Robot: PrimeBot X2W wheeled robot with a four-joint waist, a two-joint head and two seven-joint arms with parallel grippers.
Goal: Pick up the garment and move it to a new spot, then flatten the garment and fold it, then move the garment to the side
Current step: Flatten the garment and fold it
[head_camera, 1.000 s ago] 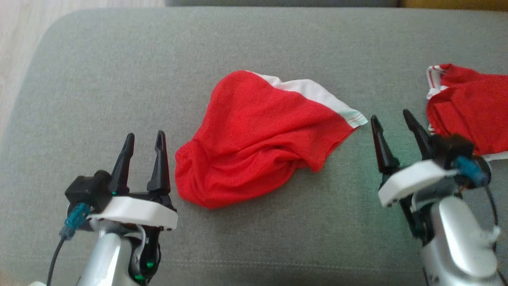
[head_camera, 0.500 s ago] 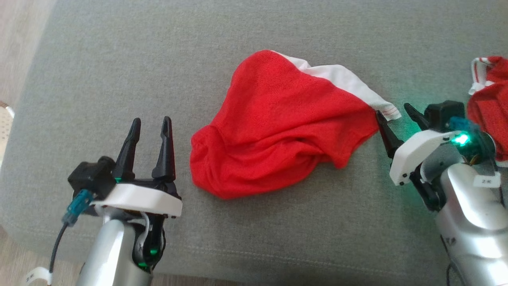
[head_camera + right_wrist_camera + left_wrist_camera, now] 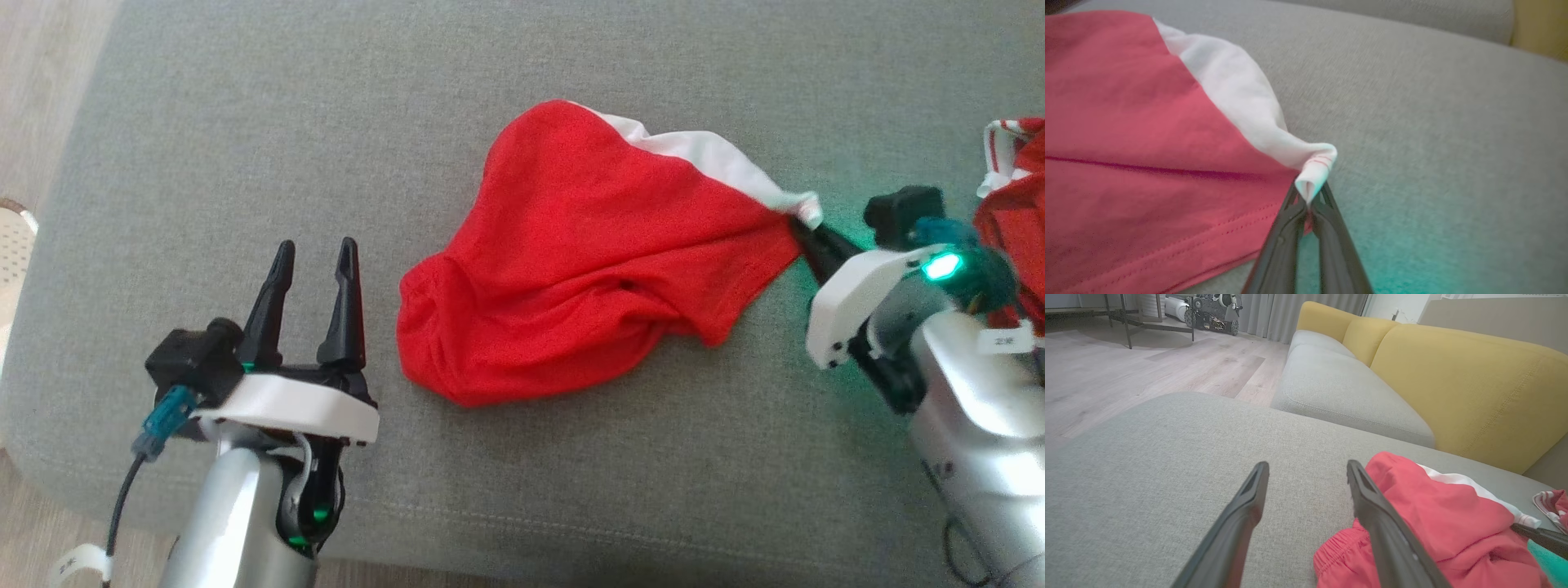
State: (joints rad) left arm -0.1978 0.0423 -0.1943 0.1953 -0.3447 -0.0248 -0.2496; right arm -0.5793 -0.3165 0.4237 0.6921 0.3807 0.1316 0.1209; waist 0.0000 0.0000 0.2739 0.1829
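A crumpled red garment (image 3: 588, 253) with a white band along its far edge lies on the grey cushion (image 3: 326, 122). My right gripper (image 3: 804, 233) is shut on the garment's right corner, where white band and red cloth meet; in the right wrist view the fingertips (image 3: 1308, 204) pinch the curled white hem of the garment (image 3: 1147, 134). My left gripper (image 3: 314, 269) stands open just left of the garment's elastic end, touching nothing. In the left wrist view its fingers (image 3: 1372, 498) frame bare cushion, the garment (image 3: 1433, 522) lying to their right.
A second red and white piece of clothing (image 3: 1012, 180) lies at the cushion's right edge, behind my right wrist. The cushion's front edge (image 3: 490, 563) runs close under both arms. A yellow sofa back (image 3: 1453, 375) and wooden floor (image 3: 1126, 363) lie beyond.
My right gripper reached the garment's right corner and shut on it, bunching the white hem. The camera shifted a little. The left gripper stayed open in place.
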